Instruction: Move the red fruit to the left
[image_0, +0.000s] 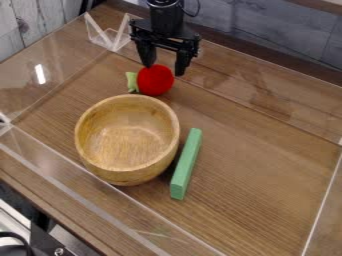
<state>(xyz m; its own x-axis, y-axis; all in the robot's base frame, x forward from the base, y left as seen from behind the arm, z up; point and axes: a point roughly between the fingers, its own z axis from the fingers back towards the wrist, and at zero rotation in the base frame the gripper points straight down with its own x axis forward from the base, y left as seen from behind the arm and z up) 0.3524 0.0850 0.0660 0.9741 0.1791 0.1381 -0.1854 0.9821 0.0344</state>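
Rightward, bare wood adjoins the red fruit (156, 80).

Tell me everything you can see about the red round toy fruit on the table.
The red round toy fruit looks like soft fabric, with a light green leafy bit on the side toward the picture's left. It sits on the brown wooden table, just beyond the round wooden bowl. The black robot gripper is open around its far side; whether they touch is unclear.
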